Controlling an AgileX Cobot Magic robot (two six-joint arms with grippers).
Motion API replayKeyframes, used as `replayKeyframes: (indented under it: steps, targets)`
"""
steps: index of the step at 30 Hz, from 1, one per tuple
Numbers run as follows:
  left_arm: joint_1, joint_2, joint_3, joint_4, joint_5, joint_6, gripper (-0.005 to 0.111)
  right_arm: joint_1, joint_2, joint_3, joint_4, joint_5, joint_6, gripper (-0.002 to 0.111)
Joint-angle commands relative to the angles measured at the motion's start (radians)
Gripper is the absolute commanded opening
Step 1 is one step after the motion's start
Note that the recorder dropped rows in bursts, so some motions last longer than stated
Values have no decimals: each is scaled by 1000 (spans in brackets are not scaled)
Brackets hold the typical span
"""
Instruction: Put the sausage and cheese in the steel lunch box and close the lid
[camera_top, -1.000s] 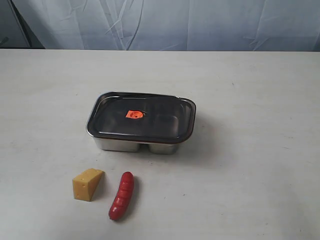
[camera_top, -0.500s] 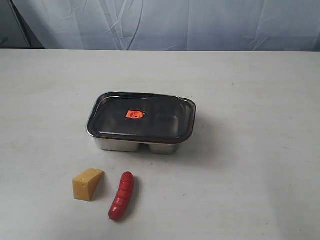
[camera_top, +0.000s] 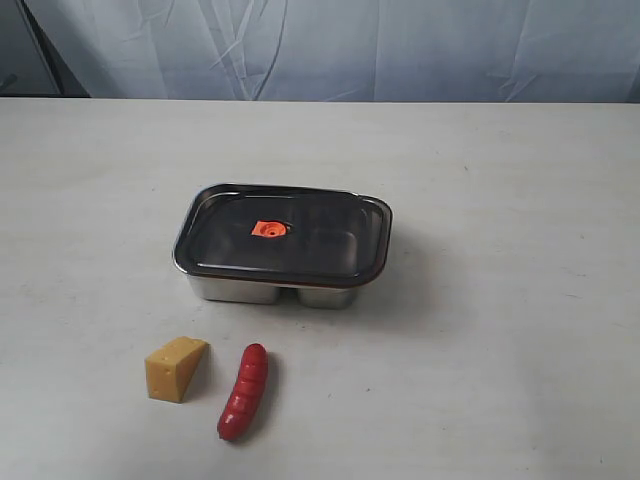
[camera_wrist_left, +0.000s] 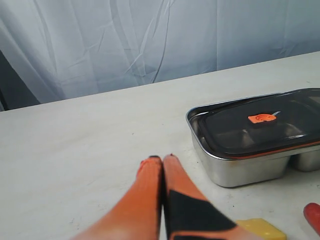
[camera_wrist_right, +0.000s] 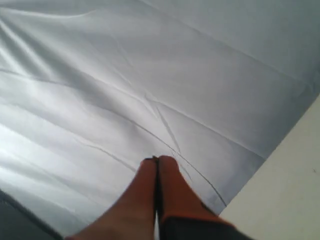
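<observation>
A: Where are we?

B: The lid (camera_top: 320, 240) sits on the box (camera_top: 270, 291); cheese (camera_top: 176, 368) and sausage (camera_top: 244, 391) lie side by side on the table (camera_top: 500, 350), just in front. Your left gripper (camera_wrist_left: 162, 158) and right gripper (camera_wrist_right: 157, 159) are both pinched shut, empty.

A: First move?

B: Open one, grip the lid by its rim (steer clear of the valve (camera_top: 268, 229)), lift it level.
</observation>
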Motion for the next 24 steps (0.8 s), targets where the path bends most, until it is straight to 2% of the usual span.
replayKeyframes:
  steps: [1,5,12,17,24]
  targets:
    - [-15,-5,5,1,-4,-1,0,63,40,-111,-132,73,-92,-1]
    - [-15,-5,5,1,-4,-1,0,126,248,-140,-132,74,-187,-1]
    - [-15,-5,5,1,-4,-1,0,218,811,-213,-147,62,-239,-1]
    - [-15,-5,5,1,-4,-1,0,305,1197,-404,-143,142,-315,-1]
    - [-15,-5,5,1,-4,-1,0,316,1428,-641,-69,322,-551,-1]
